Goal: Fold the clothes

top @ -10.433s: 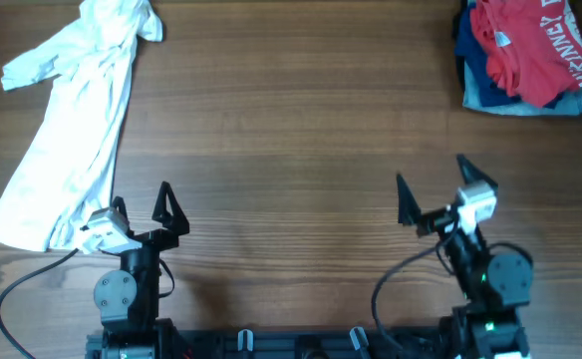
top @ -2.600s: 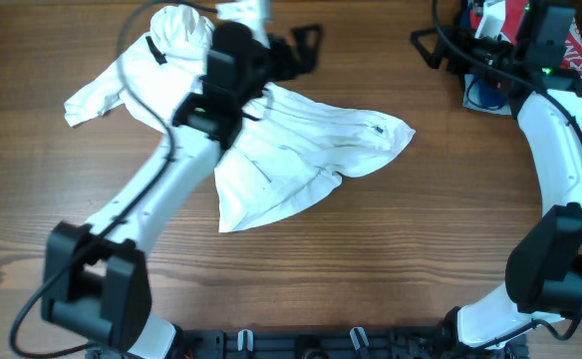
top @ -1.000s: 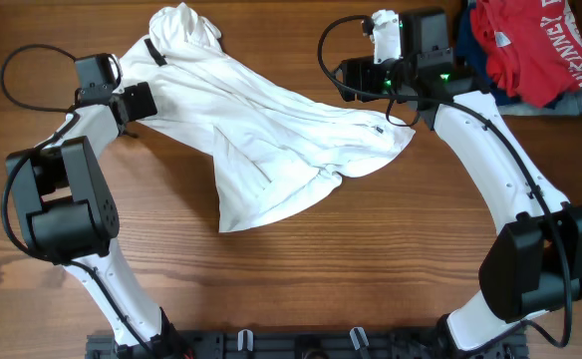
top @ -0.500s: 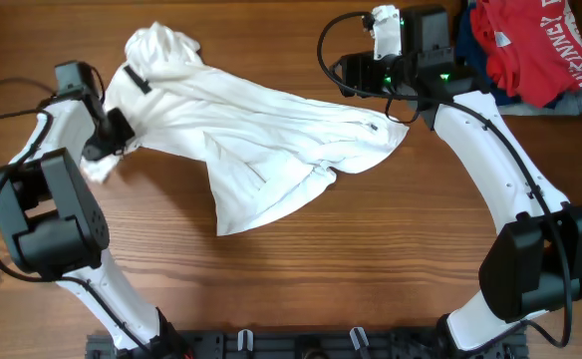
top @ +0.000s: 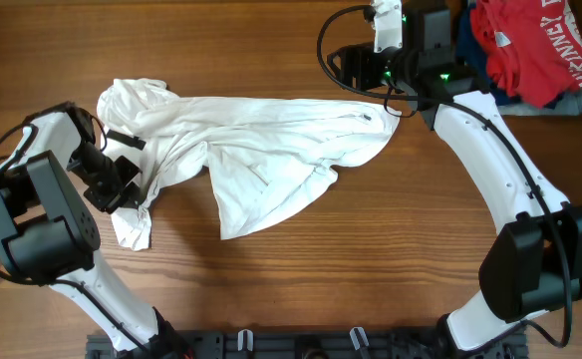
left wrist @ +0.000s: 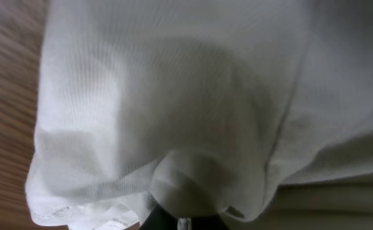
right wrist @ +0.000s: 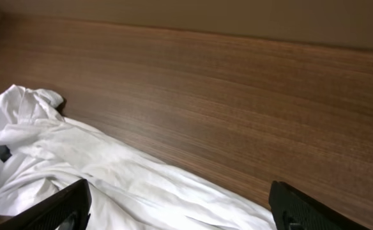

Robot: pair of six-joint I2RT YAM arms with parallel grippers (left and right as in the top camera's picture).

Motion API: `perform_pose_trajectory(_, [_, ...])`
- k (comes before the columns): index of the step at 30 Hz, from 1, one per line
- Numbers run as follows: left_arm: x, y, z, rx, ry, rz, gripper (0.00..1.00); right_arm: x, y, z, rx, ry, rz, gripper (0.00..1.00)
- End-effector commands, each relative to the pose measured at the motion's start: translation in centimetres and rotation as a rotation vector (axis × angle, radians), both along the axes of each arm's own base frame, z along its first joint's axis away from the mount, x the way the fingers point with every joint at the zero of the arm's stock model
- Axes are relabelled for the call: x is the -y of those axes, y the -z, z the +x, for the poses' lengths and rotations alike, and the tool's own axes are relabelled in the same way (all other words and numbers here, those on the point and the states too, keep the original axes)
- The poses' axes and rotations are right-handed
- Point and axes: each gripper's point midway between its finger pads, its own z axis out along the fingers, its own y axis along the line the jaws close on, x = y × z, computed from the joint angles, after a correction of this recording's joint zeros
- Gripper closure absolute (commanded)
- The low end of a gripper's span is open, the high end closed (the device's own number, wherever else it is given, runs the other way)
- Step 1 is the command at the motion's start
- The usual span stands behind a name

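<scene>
Stretching left-right across the table, the T-shirt (top: 271, 150) is being pinched by the clenched left gripper (top: 122, 194); the right gripper (top: 356, 70) is hovering released over its opposite end.

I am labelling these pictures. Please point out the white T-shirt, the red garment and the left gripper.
white T-shirt (top: 271, 135): overhead view, middle of the spread body.
red garment (top: 525, 45): overhead view, its crumpled middle.
left gripper (top: 122, 189): overhead view, where it pinches the shirt.
</scene>
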Motion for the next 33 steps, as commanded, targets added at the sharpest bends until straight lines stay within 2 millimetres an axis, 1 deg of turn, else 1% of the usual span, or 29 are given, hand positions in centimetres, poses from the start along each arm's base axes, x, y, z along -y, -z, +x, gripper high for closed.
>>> perform_pose_trajectory(1, [2.4,4.8,-6.4,-0.227,-0.020,-0.056,0.96,0.3,-0.4,0.8,0.032,0.003,-0.026,0.10])
perform_pose_trajectory(3, [2.6,5.3,-7.1,-0.233,-0.020,-0.058,0.96,0.5,-0.4,0.9,0.035,0.005,-0.028,0.09])
perform_pose_trajectory(5, [2.7,5.4,-7.4,-0.235,-0.018,-0.059,0.96,1.1,-0.4,1.1,0.037,0.017,-0.027,0.09])
perform_pose_trajectory(7, [2.6,5.3,-7.1,-0.220,-0.014,-0.056,0.96,1.5,-0.5,1.3,0.039,0.026,-0.025,0.10])
perform_pose_trajectory(10, [2.2,4.8,-6.1,-0.158,0.001,-0.041,0.96,2.1,-0.8,1.6,0.052,0.034,-0.020,0.10])
perform_pose_trajectory(11, [2.0,4.3,-5.5,-0.127,0.001,-0.029,0.96,2.4,-0.8,1.7,0.053,0.040,-0.019,0.10])
perform_pose_trajectory(12, [1.7,3.5,-4.7,-0.077,0.008,-0.013,0.96,2.3,-0.8,1.7,0.050,0.032,-0.011,0.10])
perform_pose_trajectory(14, [1.3,2.3,-3.8,-0.021,0.012,0.014,0.96,2.2,-0.7,1.5,0.042,0.026,-0.007,0.10])
perform_pose_trajectory(17, [0.7,-0.2,-2.4,0.087,0.030,0.049,0.96,2.2,-0.4,1.3,0.020,0.033,-0.002,0.10])
perform_pose_trajectory(18, [0.6,-1.1,-2.0,0.125,0.033,0.063,0.93,2.3,-0.2,1.1,0.006,0.040,0.004,0.10])
perform_pose_trajectory(21, [0.0,-4.5,-0.6,0.260,0.036,0.116,0.76,2.4,0.6,0.4,-0.054,0.062,0.016,0.10])
perform_pose_trajectory(23, [-0.2,-6.6,0.1,0.345,0.035,0.150,0.67,2.8,1.3,-0.1,-0.105,0.096,0.017,0.11])
perform_pose_trajectory(25, [-0.5,-8.6,0.7,0.427,0.034,0.183,0.56,4.0,2.5,-0.6,-0.170,0.178,-0.002,0.11])
perform_pose_trajectory(26, [-0.6,-9.3,1.0,0.457,0.034,0.195,0.51,4.6,3.0,-1.0,-0.194,0.201,-0.021,0.11])
perform_pose_trajectory(27, [-0.7,-10.4,1.4,0.508,0.033,0.215,0.44,5.2,3.5,-1.4,-0.217,0.217,-0.040,0.10])
perform_pose_trajectory(29, [-1.0,-12.1,2.2,0.590,0.032,0.247,0.20,6.0,4.1,-1.8,-0.244,0.237,-0.071,0.10])
perform_pose_trajectory(30, [-1.2,-13.1,2.7,0.636,0.032,0.265,0.13,6.4,4.2,-1.9,-0.251,0.247,-0.081,0.10])
perform_pose_trajectory(33, [-1.6,-15.1,3.9,0.741,0.058,0.303,0.04,7.0,4.3,-1.9,-0.257,0.260,-0.087,0.10])
